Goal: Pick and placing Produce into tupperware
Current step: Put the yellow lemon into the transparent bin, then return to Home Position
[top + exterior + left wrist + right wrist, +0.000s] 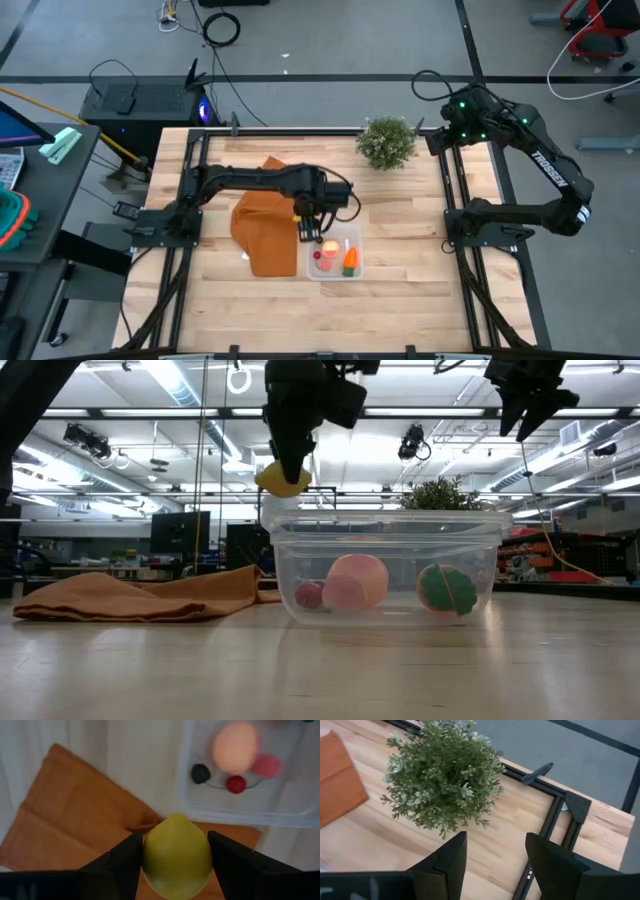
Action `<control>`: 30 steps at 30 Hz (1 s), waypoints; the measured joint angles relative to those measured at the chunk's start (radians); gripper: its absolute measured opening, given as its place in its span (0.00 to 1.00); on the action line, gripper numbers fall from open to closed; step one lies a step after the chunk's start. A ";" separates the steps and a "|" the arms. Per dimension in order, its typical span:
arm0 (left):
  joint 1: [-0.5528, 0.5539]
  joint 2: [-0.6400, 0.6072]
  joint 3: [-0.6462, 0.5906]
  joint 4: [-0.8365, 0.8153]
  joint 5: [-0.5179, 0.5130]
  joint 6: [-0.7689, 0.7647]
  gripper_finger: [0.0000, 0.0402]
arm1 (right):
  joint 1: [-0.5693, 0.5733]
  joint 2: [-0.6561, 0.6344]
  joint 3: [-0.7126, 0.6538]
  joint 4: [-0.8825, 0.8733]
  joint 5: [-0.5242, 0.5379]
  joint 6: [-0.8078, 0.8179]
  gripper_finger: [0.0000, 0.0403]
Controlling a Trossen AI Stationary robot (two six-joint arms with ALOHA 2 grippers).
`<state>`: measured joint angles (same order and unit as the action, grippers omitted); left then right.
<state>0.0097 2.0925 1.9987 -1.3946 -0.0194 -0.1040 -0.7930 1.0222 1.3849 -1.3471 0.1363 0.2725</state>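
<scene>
The work surface is a light wooden table [400, 290] made of planks, edged with a black metal frame [462, 190]. The floor [330, 40] is grey concrete with dark seam lines, and black cables [222, 28] lie loose on it. A dark desk [45, 200] stands beside the table. In the low view, long ceiling strip lights [175, 380] run overhead, with shelving and equipment dim in the background.

The tupperware [335, 256] sits near the table [400, 300] centre, just right of the cloth [266, 230]. Inside it lie the round fruit [329, 248], carrot [351, 260] and two small pieces [235, 784]. The potted plant [387, 141] stands behind, near the far edge
</scene>
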 joint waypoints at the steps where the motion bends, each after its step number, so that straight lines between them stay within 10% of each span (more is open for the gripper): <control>1: -0.014 0.000 0.000 0.002 -0.001 -0.014 0.54 | -0.006 0.001 0.000 0.001 -0.008 -0.010 0.43; 30: -0.051 0.000 0.000 0.212 0.104 -0.138 0.48 | -0.023 0.005 0.000 0.001 -0.045 -0.059 0.43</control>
<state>-0.0413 2.0926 1.9984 -1.1824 0.0847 -0.2421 -0.8162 1.0275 1.3849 -1.3461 0.0910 0.2138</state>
